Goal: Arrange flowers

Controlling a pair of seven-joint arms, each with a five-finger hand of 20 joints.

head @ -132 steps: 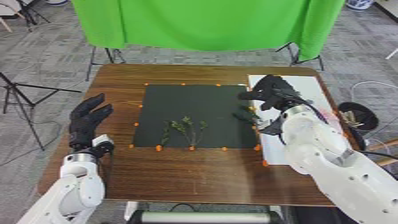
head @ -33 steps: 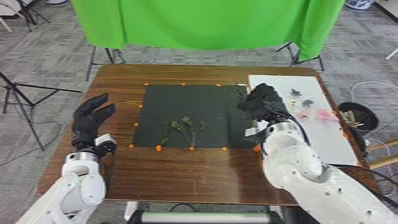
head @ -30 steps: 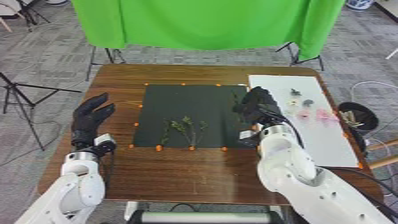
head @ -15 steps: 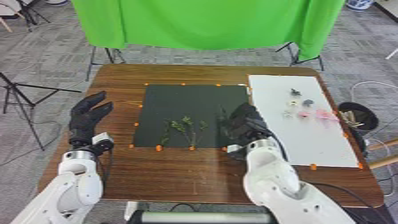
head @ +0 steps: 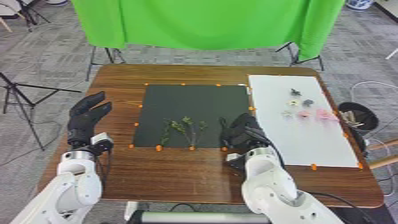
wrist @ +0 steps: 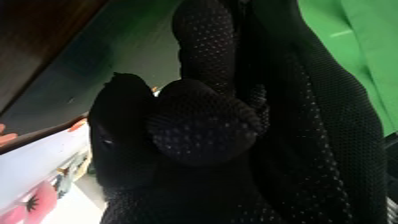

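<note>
There are two robot hands, two sheets and, as I count, six flowers. The left hand (head: 87, 120) is above the left side of the table (head: 178, 175), its fingers relaxed and its thumb apart from them, with nothing inside. The right hand (head: 245, 134) is over the near right corner of the black sheet (head: 195, 95), beside the white sheet (head: 311, 145); I cannot tell if it is spread, pressed together or pinching something. The flowers lie on the white sheet: two pink ones (head: 327, 115), two dark ones (head: 295, 92) and two pale ones (head: 293, 103). On the black sheet, near its close edge, there are green sprigs (head: 187, 129); I see about three tops, but whether all are separate I cannot say. Many orange bits (head: 160, 148) are along the edges of the sheets. The head view shows one bin (head: 347, 107) at the right of the table and one green cloth (head: 209, 25) beyond it. The right wrist view shows more closely a pink flower with its dark centre, and the pale ones near it.
</note>
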